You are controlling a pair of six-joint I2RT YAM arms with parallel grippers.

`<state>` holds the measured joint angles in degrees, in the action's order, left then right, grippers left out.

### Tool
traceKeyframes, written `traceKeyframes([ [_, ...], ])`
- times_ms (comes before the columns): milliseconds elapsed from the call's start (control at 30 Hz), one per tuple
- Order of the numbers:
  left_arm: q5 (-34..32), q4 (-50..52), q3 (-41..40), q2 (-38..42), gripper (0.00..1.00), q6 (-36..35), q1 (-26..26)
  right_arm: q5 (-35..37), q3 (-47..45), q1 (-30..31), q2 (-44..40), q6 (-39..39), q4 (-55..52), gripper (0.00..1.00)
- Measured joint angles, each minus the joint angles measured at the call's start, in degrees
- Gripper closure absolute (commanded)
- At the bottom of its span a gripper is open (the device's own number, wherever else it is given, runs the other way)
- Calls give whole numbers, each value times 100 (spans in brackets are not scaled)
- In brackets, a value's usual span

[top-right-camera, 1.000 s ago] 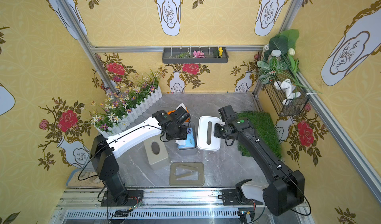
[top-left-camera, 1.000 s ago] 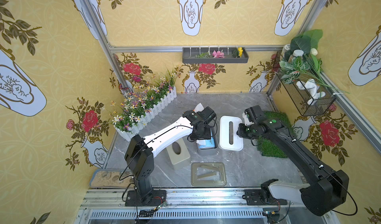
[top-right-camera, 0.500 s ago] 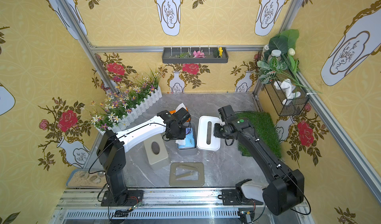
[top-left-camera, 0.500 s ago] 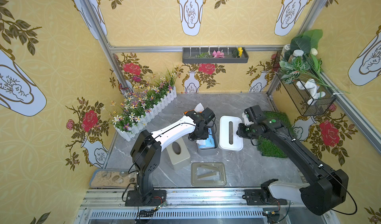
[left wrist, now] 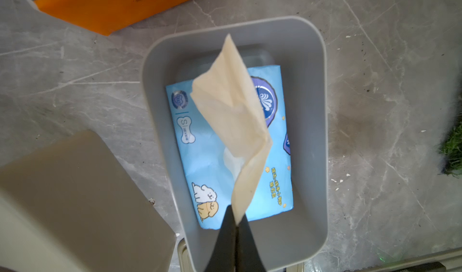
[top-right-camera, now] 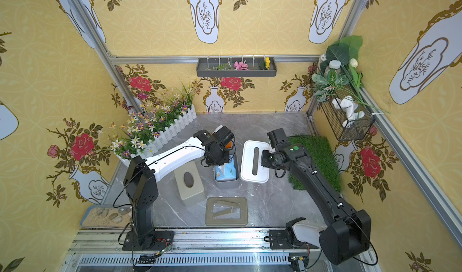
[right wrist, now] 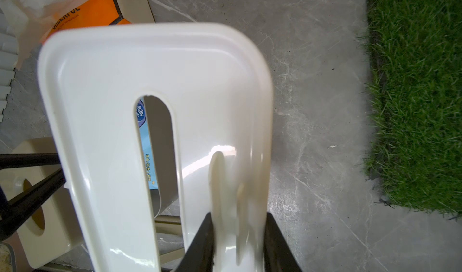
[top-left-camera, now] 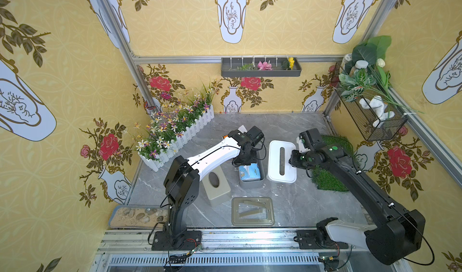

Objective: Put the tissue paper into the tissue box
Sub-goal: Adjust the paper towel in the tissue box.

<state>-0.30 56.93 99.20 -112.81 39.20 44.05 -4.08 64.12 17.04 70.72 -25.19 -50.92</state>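
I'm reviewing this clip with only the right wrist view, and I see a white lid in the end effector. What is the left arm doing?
Observer: The left end effector is shut on a beige tissue sheet rising from a blue tissue pack.
Operator: Where is that pack?
Observer: Lying inside the open grey tissue box.
Operator: And my lid?
Observer: In both top views the white lid is beside that box, not over it.

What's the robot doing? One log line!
left gripper: shut on beige tissue sheet; right gripper: holding white slotted lid; blue tissue pack: in grey box
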Motion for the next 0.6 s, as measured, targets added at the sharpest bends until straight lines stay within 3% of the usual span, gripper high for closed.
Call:
traceKeyframes([
  [600, 439, -55, 1038, -1266, 100, -42, 328, 0, -90, -177, -138, 20, -17, 82],
])
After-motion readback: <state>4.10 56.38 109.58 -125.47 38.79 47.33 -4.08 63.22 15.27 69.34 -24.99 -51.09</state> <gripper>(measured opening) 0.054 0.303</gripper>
